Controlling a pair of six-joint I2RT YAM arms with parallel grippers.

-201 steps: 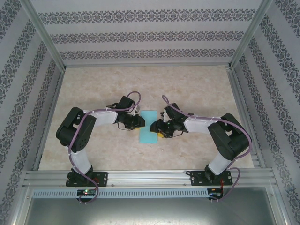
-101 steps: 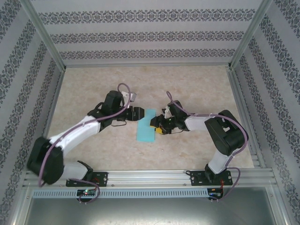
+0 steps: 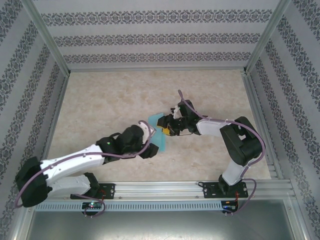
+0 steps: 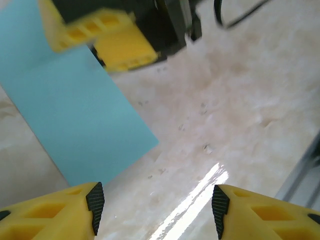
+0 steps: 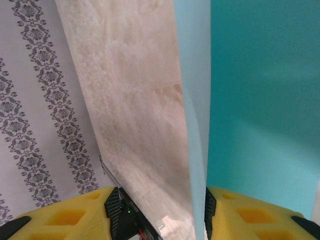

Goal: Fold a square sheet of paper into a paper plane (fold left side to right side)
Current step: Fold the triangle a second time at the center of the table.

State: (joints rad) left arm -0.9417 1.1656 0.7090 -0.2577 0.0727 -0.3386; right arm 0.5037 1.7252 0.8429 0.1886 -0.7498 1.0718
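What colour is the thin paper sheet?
The thin paper sheet is plain light turquoise-blue; best in left wrist view.

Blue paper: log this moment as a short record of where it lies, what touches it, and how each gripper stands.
paper: light blue sheet tilted up off the marble-patterned table, between the two arms
left gripper: open, nothing between its fingers, close to a corner of the paper
right gripper: jaws apart, one finger against the paper's edge; whether it presses or grips cannot be told
fold: none in progress that the views make clear
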